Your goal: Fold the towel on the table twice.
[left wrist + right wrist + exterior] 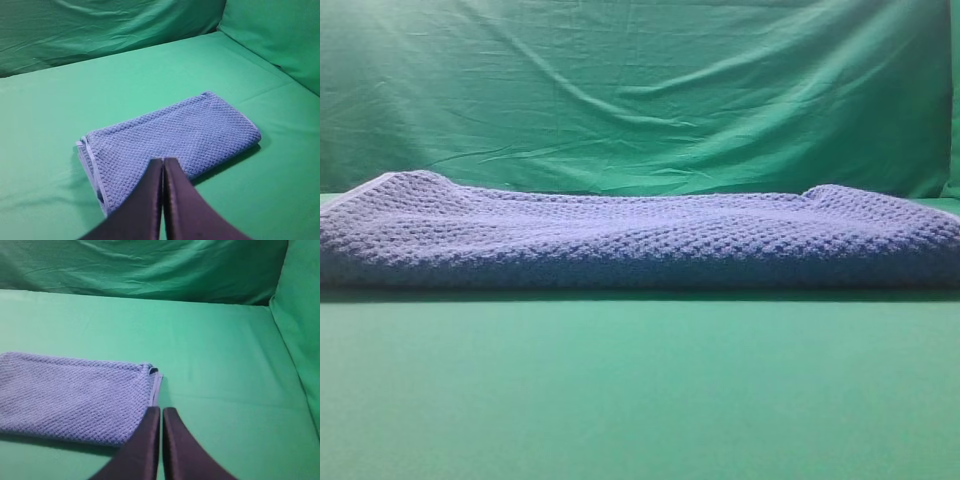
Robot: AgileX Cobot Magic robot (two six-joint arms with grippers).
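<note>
Folded towel [170, 137] (pale trim showing) on table [60, 100]; both end effectors [163, 161] [161, 410] pinched together, holding nothing.

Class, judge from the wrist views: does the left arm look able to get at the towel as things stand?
Probably yes. The left pincer, shut, hangs over the towel on the table, with nothing between them.

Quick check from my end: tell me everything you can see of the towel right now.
The towel is blue-grey with a bumpy waffle-knit texture and a thin pale edge trim. It lies flat on the green table, folded into a compact, layered rectangle; stacked layer edges show at its short ends. From the high view it stretches nearly edge to edge. Only the table touches it: both pincers, left and right, are shut with nothing between the jaws.
</note>
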